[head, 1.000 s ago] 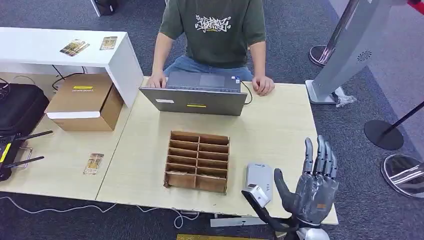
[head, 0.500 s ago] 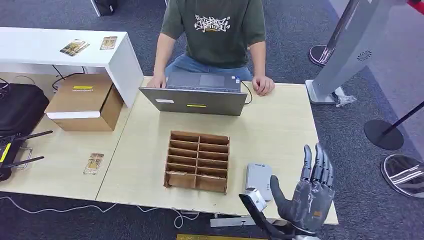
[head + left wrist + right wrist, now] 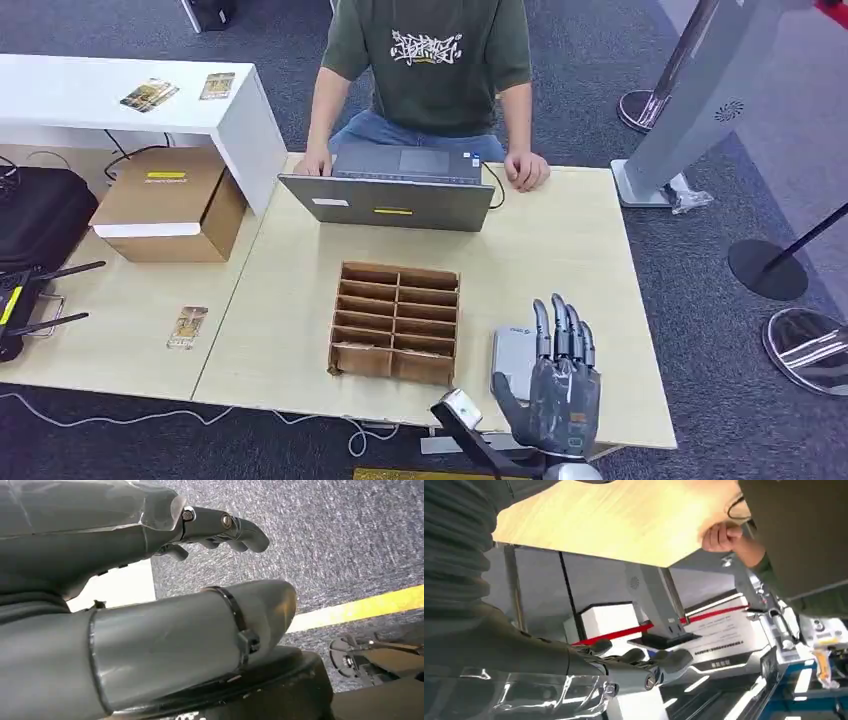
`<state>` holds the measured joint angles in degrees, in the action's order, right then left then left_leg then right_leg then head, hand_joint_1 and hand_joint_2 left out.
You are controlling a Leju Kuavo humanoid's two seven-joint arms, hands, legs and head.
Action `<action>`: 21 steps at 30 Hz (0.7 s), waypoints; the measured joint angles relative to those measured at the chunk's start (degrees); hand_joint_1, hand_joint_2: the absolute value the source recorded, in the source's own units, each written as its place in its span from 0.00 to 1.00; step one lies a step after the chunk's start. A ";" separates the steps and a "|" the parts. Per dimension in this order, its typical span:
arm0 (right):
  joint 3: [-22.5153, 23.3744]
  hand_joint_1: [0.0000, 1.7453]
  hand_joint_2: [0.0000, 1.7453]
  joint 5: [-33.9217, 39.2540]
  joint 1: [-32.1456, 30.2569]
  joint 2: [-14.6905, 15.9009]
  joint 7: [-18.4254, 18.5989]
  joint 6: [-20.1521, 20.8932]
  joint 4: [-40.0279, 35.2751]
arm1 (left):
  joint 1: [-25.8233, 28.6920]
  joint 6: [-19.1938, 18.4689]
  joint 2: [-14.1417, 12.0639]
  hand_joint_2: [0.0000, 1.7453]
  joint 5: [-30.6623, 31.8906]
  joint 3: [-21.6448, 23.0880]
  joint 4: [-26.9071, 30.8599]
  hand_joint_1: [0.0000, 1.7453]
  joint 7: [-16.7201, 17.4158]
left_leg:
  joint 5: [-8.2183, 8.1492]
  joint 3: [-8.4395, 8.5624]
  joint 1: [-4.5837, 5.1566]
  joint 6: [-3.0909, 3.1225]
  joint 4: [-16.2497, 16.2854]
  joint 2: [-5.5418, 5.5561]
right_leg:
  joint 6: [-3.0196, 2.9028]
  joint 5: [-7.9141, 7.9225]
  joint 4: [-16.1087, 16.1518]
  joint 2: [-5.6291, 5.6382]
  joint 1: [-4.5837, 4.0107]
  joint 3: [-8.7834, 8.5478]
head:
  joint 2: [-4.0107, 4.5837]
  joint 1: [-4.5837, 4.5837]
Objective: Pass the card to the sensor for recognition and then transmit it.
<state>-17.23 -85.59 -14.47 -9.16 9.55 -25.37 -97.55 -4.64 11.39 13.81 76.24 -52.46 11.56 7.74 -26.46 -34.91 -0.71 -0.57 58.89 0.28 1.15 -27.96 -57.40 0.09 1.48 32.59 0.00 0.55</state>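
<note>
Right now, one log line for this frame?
right hand: open, empty, above card reader | left hand: hanging near floor, empty | card: on table, untouched | organizer: mid-table

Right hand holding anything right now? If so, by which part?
Nothing. The right hand is empty, fingers straight and apart, above the grey sensor at the table's near edge.

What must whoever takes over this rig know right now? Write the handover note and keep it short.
Right hand: open, holds nothing, raised at the table's near edge beside the grey sensor.
Left hand: holds nothing, hangs over the carpet.
Cards: one card lies on the left table, others on the white shelf. The wooden organiser stands left of the sensor.
Done: nothing visible; no card picked up yet.
Left: take a card, present it to the sensor, pass it on.
</note>
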 joint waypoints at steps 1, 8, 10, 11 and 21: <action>-0.54 0.00 1.00 0.00 0.26 0.28 0.26 0.32 0.35 | -0.01 -0.06 0.00 0.00 0.02 0.00 0.00 0.00 0.00 | 0.00 0.00 0.00 0.00 0.00 0.00 | 0.00 0.00 0.00 0.00 0.00 0.00 | 0.00 -0.02; -4.08 0.00 1.00 -0.02 1.90 2.34 2.84 2.09 2.18 | -0.02 -0.07 0.00 0.00 0.15 0.00 0.00 0.00 0.00 | 0.00 0.01 0.00 0.00 0.00 0.00 | 0.00 0.00 0.00 0.00 0.00 0.00 | 0.00 0.00; -4.96 0.00 1.00 -0.02 2.22 2.86 2.97 2.55 2.49 | -0.02 -0.07 -0.02 0.00 0.15 0.00 0.00 0.00 0.00 | 0.00 0.02 0.00 0.00 0.00 0.00 | 0.00 0.00 0.00 0.00 0.00 0.00 | 0.00 0.00; -5.27 0.00 1.00 -0.02 2.35 3.04 3.04 2.78 2.62 | -0.02 -0.07 0.00 0.00 0.18 0.00 0.00 0.00 0.00 | 0.00 0.02 0.00 0.00 0.00 0.00 | 0.00 0.00 0.00 0.00 0.00 0.00 | 0.00 0.00; -9.74 0.00 1.00 -0.02 4.97 5.11 4.68 4.81 4.92 | -0.05 -0.09 -0.02 0.00 0.44 0.00 0.00 0.00 -0.17 | 0.00 0.02 0.00 0.00 0.00 -0.02 | 0.00 0.00 0.00 0.02 0.00 0.01 | 0.00 0.00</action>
<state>-26.97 -85.61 -9.51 -4.04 14.23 -20.57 -92.63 -4.69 11.30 13.79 76.67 -52.46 11.56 7.56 -26.46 -34.89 -0.71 -0.57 58.89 0.26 1.15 -27.96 -57.40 0.11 1.48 32.60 0.00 0.55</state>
